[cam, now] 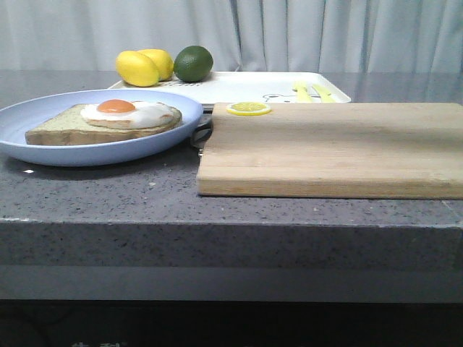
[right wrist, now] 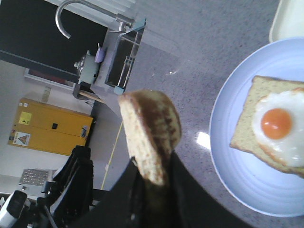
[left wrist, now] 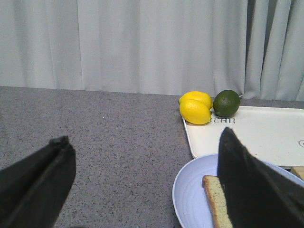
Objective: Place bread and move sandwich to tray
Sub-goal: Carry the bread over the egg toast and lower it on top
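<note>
Evidently the right gripper (right wrist: 154, 183) is clamping the bread (right wrist: 151, 135) edge-on — presumably for laying over the sandwich (right wrist: 273, 126) — while the left gripper (left wrist: 142, 175) is waiting, jaws apart, beside the plate (left wrist: 187, 190).

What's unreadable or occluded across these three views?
- Right gripper: the right wrist view shows it clamped on the bread; neither appears in the front view.
- Bread's lower end: hidden between the fingers.
- Sandwich: mostly covered by a left gripper finger in the left wrist view.
- Tray: print too small to read in the front view; its right end is cut off in the left wrist view.
- Plate: cropped at the frame edge in the right wrist view.
</note>
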`<act>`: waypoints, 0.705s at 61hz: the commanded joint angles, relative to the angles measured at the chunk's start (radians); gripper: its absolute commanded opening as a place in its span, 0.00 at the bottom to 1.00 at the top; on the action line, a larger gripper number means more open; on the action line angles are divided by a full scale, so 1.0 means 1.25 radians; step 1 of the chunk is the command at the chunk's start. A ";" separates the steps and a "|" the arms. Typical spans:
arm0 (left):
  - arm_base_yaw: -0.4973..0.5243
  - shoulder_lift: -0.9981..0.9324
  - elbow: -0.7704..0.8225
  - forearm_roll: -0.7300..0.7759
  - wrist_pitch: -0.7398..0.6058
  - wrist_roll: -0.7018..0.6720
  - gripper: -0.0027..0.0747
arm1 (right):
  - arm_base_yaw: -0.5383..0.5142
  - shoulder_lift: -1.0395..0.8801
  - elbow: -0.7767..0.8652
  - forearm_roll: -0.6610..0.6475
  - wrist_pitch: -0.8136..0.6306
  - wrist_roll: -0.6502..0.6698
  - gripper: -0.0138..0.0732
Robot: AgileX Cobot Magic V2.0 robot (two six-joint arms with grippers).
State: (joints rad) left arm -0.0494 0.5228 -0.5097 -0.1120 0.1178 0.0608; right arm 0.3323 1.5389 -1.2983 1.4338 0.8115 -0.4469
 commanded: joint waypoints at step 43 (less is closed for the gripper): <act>-0.006 0.008 -0.030 -0.005 -0.069 -0.004 0.81 | 0.173 0.241 -0.026 0.271 -0.271 -0.013 0.09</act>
State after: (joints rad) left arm -0.0494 0.5228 -0.5097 -0.1120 0.1178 0.0608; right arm 0.5500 1.8782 -1.2983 1.7362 0.4172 -0.4487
